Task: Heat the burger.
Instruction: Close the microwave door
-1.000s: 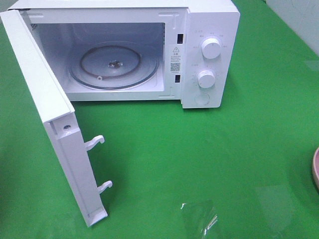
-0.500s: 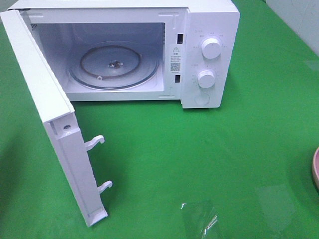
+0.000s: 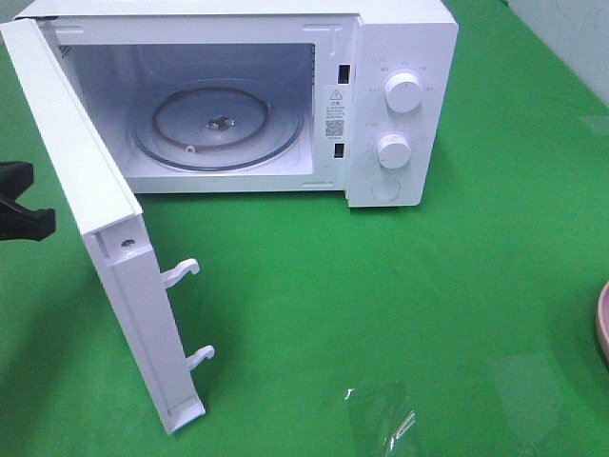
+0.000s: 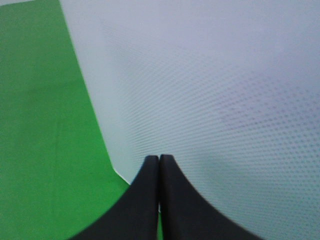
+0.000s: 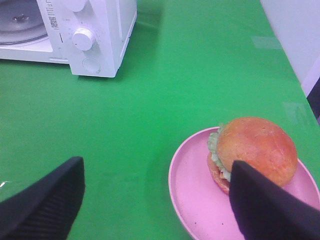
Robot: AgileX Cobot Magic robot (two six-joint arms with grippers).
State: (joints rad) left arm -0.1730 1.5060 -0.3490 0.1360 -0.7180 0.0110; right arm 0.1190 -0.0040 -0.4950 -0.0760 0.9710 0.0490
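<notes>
The burger [image 5: 257, 147], with its glossy brown bun and green lettuce, sits on a pink plate [image 5: 192, 200] in the right wrist view. My right gripper [image 5: 157, 170] hovers open above the plate's near side, one finger [image 5: 265, 205] overlapping the burger, nothing held. The white microwave [image 3: 400, 57] stands with its door [image 3: 95, 219] swung wide to the left and its glass turntable [image 3: 217, 124] bare. My left gripper [image 4: 159, 167] is shut and empty, its tips close to the door's outer face; it shows as a black shape [image 3: 19, 202] at the exterior view's left edge.
Green cloth [image 3: 381, 286] covers the table. Only a sliver of the pink plate [image 3: 602, 324] shows at the exterior view's right edge. Two latch hooks [image 3: 181, 271] stick out from the door's free edge. The control knobs [image 3: 403, 92] are on the microwave's right panel.
My left gripper has come into the exterior view at the left edge, behind the open door. The door and plate have not moved.
</notes>
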